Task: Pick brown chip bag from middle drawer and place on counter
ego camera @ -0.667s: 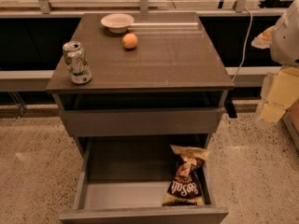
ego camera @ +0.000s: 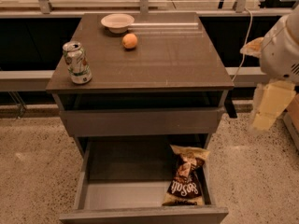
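The brown chip bag [ego camera: 185, 183] lies flat in the right half of the open middle drawer [ego camera: 117, 195], its cream ends pointing front and back. The drawer is pulled well out below the counter [ego camera: 168, 59]. My gripper [ego camera: 267, 110] hangs at the right edge of the view, beside the cabinet's right side at about the height of the upper drawer front. It is well above and to the right of the bag and holds nothing that I can see.
On the counter stand a soda can [ego camera: 77, 62] at the front left, an orange [ego camera: 130, 41] and a white bowl [ego camera: 117, 21] at the back. A closed drawer front [ego camera: 140, 121] sits above the open drawer. Speckled floor surrounds the cabinet.
My arm and gripper at the right have shifted slightly down and to the left. The bag, drawer and counter items have not moved.
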`<state>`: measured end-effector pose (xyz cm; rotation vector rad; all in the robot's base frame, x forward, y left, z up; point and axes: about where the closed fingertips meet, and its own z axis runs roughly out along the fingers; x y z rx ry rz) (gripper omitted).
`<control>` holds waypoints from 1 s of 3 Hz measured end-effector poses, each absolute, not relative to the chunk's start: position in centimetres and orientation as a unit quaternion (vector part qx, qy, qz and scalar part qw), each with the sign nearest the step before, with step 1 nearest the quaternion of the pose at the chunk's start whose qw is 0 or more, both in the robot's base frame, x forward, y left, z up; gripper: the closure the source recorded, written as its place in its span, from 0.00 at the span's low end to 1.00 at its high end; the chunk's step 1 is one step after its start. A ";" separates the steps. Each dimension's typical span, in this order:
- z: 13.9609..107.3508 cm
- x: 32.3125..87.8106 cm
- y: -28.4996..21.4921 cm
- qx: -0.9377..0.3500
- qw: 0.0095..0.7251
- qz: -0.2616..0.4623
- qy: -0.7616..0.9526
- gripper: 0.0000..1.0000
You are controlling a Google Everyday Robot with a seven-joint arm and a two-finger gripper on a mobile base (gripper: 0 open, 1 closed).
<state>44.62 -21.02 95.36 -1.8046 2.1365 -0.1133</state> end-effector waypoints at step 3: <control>84.6 46.7 -19.6 -0.704 0.221 -0.007 0.674 0.00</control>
